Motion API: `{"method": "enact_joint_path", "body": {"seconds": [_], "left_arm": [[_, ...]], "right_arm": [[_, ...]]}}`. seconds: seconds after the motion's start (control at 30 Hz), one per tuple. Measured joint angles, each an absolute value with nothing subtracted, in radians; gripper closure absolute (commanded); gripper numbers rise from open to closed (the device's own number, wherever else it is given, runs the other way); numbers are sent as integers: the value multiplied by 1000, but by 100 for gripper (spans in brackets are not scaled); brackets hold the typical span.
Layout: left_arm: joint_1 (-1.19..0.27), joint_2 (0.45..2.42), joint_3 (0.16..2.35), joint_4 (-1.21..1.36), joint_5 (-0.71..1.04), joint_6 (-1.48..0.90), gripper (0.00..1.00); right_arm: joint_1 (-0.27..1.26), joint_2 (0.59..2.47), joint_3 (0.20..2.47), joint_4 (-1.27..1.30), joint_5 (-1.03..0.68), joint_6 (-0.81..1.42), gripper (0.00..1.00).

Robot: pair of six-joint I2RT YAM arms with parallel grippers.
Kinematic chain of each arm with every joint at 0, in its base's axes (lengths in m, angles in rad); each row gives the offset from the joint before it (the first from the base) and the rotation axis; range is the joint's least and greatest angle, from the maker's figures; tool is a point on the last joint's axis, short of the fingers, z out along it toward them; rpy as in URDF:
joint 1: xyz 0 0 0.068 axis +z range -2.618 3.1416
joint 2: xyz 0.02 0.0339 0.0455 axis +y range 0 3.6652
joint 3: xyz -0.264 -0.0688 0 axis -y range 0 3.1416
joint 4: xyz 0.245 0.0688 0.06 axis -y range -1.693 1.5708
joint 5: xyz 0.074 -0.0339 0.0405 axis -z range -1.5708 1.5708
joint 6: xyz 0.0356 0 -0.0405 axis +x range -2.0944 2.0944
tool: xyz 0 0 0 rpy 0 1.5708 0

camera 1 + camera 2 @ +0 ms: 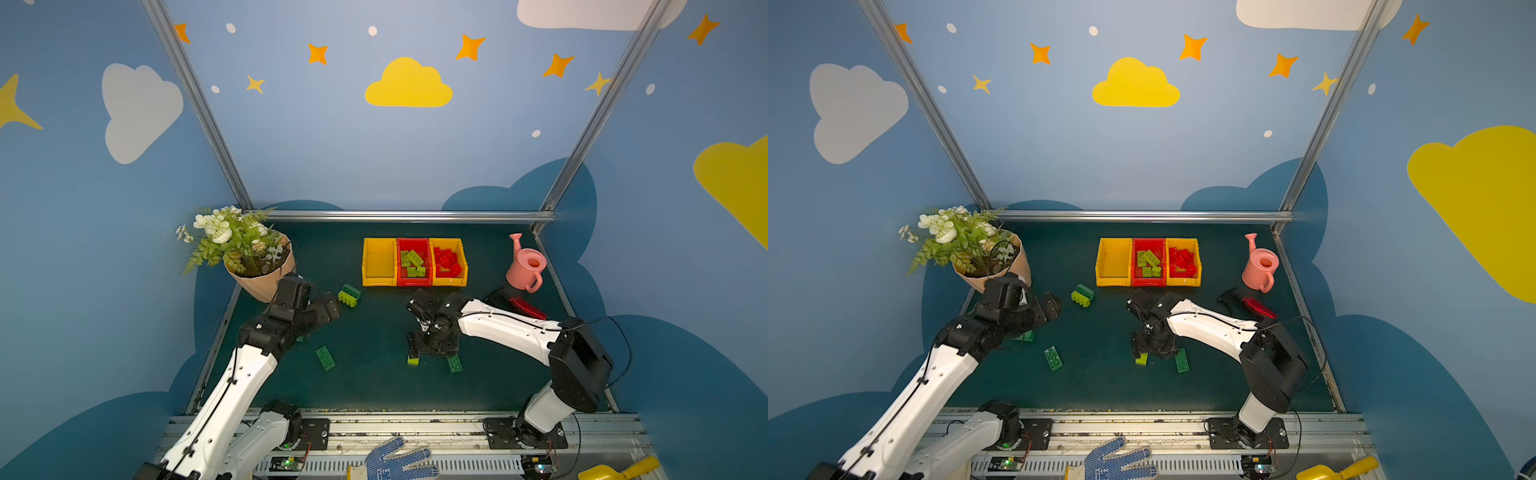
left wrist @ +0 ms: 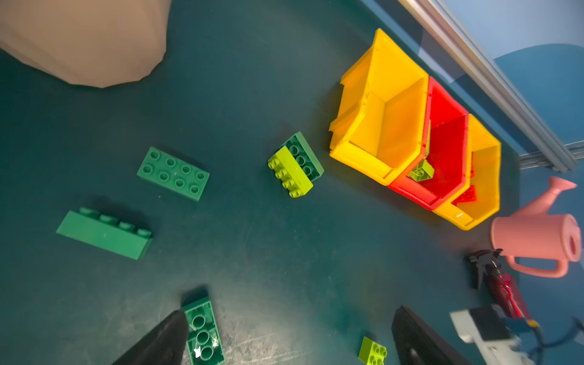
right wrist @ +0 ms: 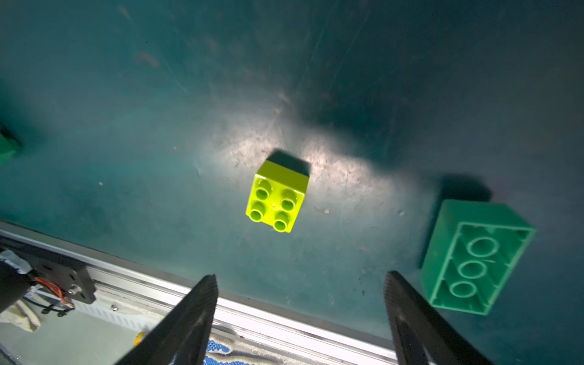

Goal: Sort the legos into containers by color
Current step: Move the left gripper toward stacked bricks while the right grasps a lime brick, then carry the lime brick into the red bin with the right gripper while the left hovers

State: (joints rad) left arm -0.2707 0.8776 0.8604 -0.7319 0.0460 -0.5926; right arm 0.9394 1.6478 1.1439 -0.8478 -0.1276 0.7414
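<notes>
right tool [image 3: 300, 276]: jaws apart, empty, over the small lime lego [image 3: 276, 200] on the table [image 3: 126, 94]. It lies just ahead of the tool, centred on the gap, square, no long axis. The dark green lego [image 3: 474, 259] sits outside one jaw.

3 blue walls [image 1: 332, 145] enclose the cell, painted with a yellow cloud [image 1: 408, 84], white clouds [image 1: 139, 110], orange stars [image 1: 470, 47] and darker blue hills [image 1: 519, 187]. 2 aluminium posts [image 1: 198, 104] rise at the back corners, joined by a low aluminium rail [image 1: 407, 216]. The floor is a dark teal mat [image 1: 374, 386], scuffed, with a bright glare patch [image 3: 331, 164] in the right wrist view. A slotted aluminium beam [image 1: 415, 428] edges the front.
</notes>
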Motion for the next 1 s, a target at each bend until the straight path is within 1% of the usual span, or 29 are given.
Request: {"method": "enact_joint_path", "body": {"seconds": [0.1,0.23,0.33,0.43,0.57,0.67,0.77,0.8,0.9,1.0], "left_arm": [[-270,825,827,-747,45,-591,0],[-269,860,856,-779,72,-562,0],[-269,868,854,-782,94,-541,0],[-269,828,826,-780,112,-531,0],[-269,783,804,-780,131,-530,0],[-269,782,804,-776,142,-527,0],[-271,784,804,-774,149,-520,0],[-272,786,804,-773,150,-518,0],[-276,801,804,-764,157,-512,0],[-276,827,804,-752,167,-509,0]], "right_arm": [[956,1659,1145,-822,-122,761,26],[978,1703,1174,-809,-110,806,29],[992,1755,1208,-809,-97,830,35],[1003,1820,1249,-816,-80,842,42],[1010,1880,1291,-831,-59,863,49],[1013,1900,1298,-837,-47,881,58],[1015,1913,1298,-846,-41,900,61],[1016,1915,1298,-849,-41,905,66],[1021,1921,1304,-859,-41,915,74],[1026,1922,1323,-888,-35,916,76]]}}
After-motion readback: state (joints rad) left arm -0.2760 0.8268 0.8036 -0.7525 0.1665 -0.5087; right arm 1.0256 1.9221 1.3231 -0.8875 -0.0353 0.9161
